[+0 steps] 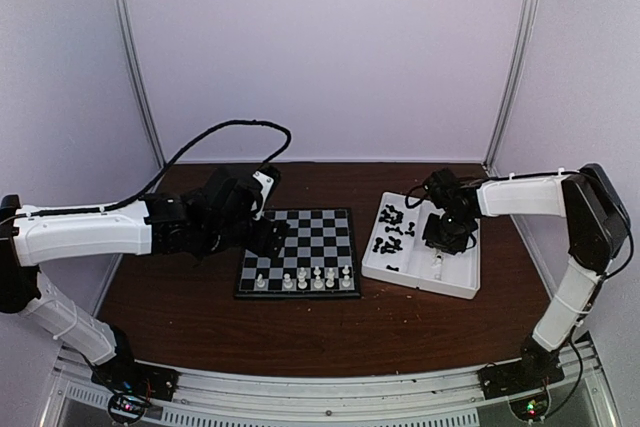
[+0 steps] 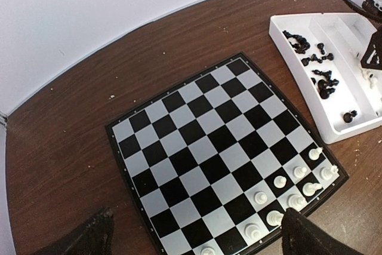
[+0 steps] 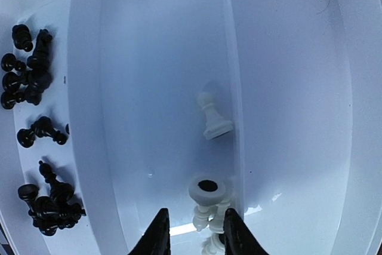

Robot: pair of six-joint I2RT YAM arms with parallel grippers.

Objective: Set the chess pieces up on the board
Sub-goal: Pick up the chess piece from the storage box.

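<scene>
Brown table (image 1: 300,337); right arm (image 1: 520,195) angled down, pincer (image 3: 196,213) astride white pieces (image 3: 208,190) in tray (image 3: 286,88).

A glossy white plastic tray (image 3: 286,88) is pictured under the right claw (image 3: 196,219), with smooth white plastic chess pieces (image 3: 213,120) just ahead of it, shiny black ones (image 3: 36,64) to its left, and the satin-smooth board (image 2: 197,147) set on a matt wood-grain table (image 2: 71,147).

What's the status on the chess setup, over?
Left gripper open over the board. Right gripper down in the tray, jaws flanking loose white pieces, grip unclear. Placed white pieces on near rows; black pieces in tray. No obstruction seen.
</scene>
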